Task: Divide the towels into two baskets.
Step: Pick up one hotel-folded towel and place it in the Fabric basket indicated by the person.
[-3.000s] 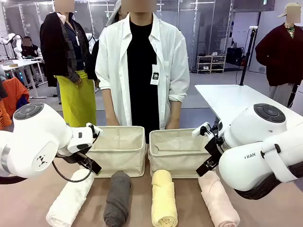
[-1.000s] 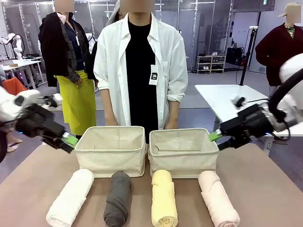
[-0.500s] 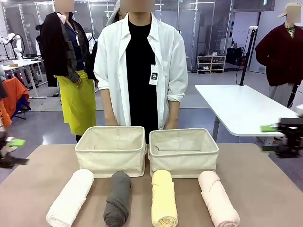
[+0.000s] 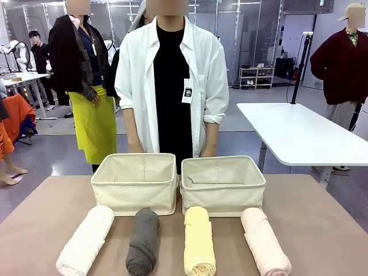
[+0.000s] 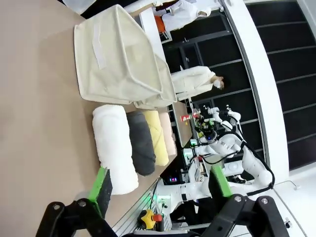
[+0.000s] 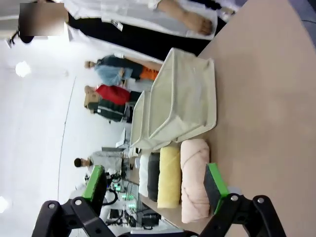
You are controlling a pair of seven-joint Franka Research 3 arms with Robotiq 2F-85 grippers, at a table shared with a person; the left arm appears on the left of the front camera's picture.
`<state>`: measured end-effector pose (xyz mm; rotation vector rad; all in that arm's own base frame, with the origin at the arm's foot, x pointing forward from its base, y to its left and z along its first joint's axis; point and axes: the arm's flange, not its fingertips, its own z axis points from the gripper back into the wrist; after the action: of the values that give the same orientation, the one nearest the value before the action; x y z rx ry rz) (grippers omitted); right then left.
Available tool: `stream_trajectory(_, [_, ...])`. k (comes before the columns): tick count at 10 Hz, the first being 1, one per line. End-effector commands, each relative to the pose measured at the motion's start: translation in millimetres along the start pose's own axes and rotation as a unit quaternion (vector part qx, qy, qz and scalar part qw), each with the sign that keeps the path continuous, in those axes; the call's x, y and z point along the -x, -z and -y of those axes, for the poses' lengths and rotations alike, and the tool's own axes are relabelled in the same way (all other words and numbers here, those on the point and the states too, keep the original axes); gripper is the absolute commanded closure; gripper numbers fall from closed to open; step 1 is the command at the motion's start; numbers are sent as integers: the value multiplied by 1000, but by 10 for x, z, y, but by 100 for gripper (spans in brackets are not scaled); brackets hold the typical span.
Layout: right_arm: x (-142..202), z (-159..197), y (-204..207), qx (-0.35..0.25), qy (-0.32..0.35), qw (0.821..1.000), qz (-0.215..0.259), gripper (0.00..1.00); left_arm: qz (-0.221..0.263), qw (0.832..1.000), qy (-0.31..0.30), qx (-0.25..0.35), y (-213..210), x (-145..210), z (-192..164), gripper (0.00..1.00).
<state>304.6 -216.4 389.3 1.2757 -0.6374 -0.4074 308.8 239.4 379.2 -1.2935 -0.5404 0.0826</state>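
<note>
1. No towel lies in a basket yet, so I judge the sorting to be at its start, with the first pick the step in hand.
2. The left hand (image 5: 160,183) is spread wide with nothing between its green pads. The right hand (image 6: 154,183) is just as open and empty.
3. Ahead of the left hand the white towel (image 5: 116,148) is the nearest roll, close to one pad. The dark grey towel (image 5: 140,143) lies beside it, farther off.
4. Ahead of the right hand the pale pink towel (image 6: 195,177) is nearest, and the pale yellow towel (image 6: 169,175) lies just beyond it.
5. The left basket (image 5: 118,64) stands past the white towel from the left hand, and the right basket (image 6: 185,98) stands past the pink one from the right hand. Both rest on the table (image 4: 322,230).
6. Next, each hand probably needs to straddle the middle of its nearest roll. It should then close firmly enough that the cloth does not unwind, and lift the roll over the soft wall.
</note>
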Motion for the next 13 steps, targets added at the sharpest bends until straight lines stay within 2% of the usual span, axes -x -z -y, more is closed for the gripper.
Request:
stream_trajectory(1, [251, -2, 138, -4, -14, 1000, 10, 0, 11, 1000, 4, 4, 135, -56, 66, 0])
stream_trajectory(2, [0, 0, 0, 0, 0, 1000, 0, 0, 0, 1000, 0, 0, 0, 0, 0, 0])
stream_trajectory(13, [0, 0, 0, 0, 0, 1000, 0, 0, 0, 1000, 0, 0, 0, 0, 0, 0])
